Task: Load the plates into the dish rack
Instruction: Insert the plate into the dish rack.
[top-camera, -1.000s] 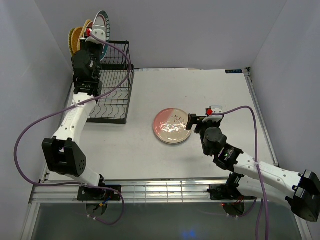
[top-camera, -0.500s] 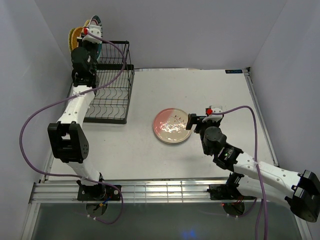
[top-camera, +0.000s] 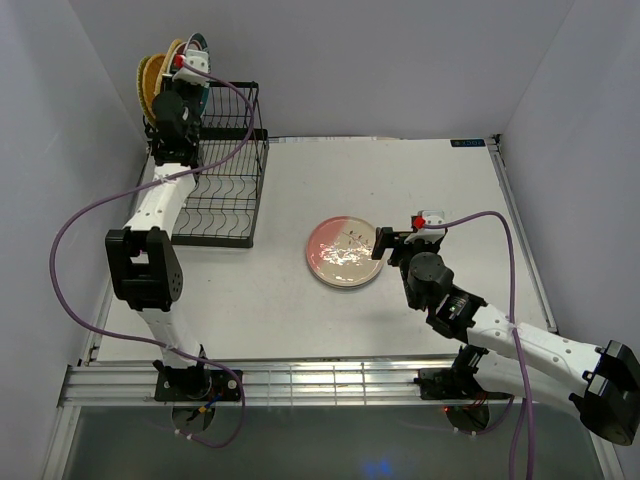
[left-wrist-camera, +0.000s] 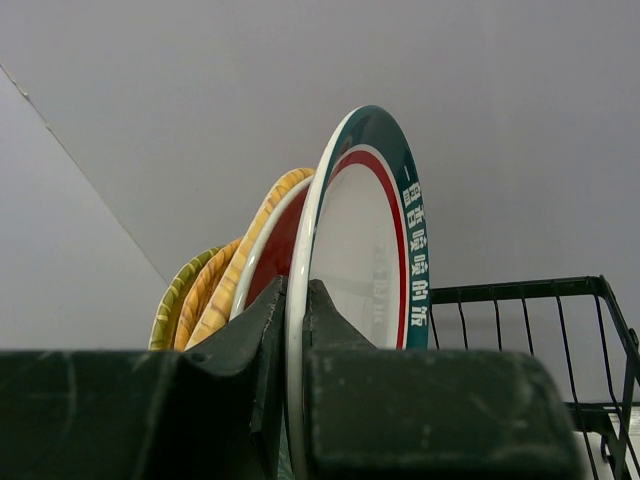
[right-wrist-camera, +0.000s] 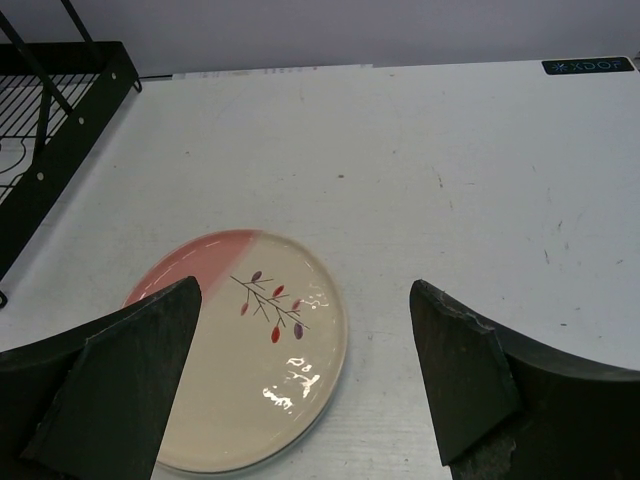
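Where the top external camera looks down, dish rack (top-camera: 225, 190): stands at the far left of the table (top-camera: 450, 190), close to the left wall.
Top view, left gripper (top-camera: 190, 85): reaches high over the rack's rear end, among plates standing on edge.
Top view, yellow woven plates (top-camera: 150, 82): stand leftmost in that upright row.
Top view, teal-rimmed plate (top-camera: 197, 42): stands rightmost in the row, rim showing past the wrist.
Top view, pink-and-white plate (top-camera: 344, 252): lies flat mid-table, well apart from the rack.
Top view, right gripper (top-camera: 380, 243): hovers well above the table by that plate's right edge, not touching it.
Left wrist, left gripper (left-wrist-camera: 297, 300): narrowed to a slit, pinching the lower rim of the teal-rimmed plate (left-wrist-camera: 360, 240).
Left wrist, teal-rimmed plate: stands on edge, slightly tilted; seating in a slot hidden behind the fingers.
Left wrist, red plate (left-wrist-camera: 283, 250): leans just behind it.
Left wrist, yellow woven plates (left-wrist-camera: 225, 285): fan out further left.
Left wrist, dish rack (left-wrist-camera: 520, 290): shows a top wire at right, lower than the plate tops.
Right wrist, right gripper (right-wrist-camera: 305, 290): spread wide, holding nothing.
Right wrist, pink-and-white plate (right-wrist-camera: 240, 370): lies flat on the table (right-wrist-camera: 450, 160), within the span of the fingers (right-wrist-camera: 120, 380).
Right wrist, dish rack (right-wrist-camera: 60, 110): fills the upper left corner, apart from the plate.
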